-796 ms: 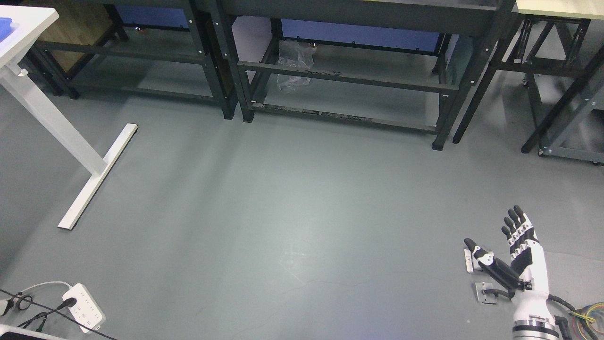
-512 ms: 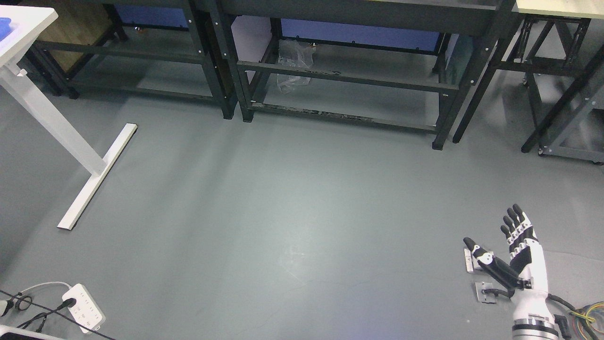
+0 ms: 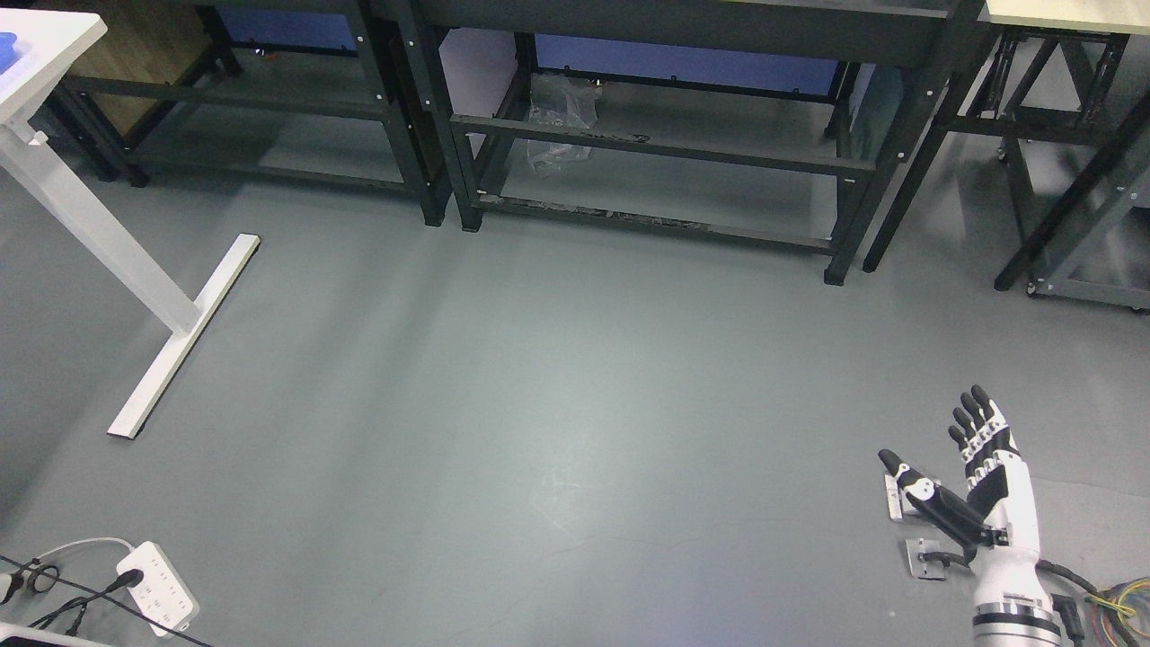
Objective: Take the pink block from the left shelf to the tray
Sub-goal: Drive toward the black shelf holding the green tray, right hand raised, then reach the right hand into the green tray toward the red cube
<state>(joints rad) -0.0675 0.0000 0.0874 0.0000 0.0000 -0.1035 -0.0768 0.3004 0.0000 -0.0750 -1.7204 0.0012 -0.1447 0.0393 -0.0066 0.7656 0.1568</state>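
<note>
My right hand [image 3: 943, 454] rises from the lower right corner over the grey floor, its black and white fingers [image 3: 977, 422] spread and holding nothing. No pink block shows anywhere in the head view. A blue thing [image 3: 7, 41] that may be the tray peeks in on the white table at the far left edge. Black shelf frames [image 3: 647, 148] line the back; their lower levels hold only a crumpled clear plastic bag [image 3: 559, 121]. My left hand is out of view.
The white table [image 3: 45, 36] stands on a white leg with a floor foot [image 3: 184, 332] at the left. A white power strip [image 3: 158, 584] with cables lies at the lower left. Two small metal plates [image 3: 924, 557] lie near my right hand. Coloured cables [image 3: 1123, 602] show bottom right.
My right hand has shifted slightly left and up. My right hand stays spread in the same pose.
</note>
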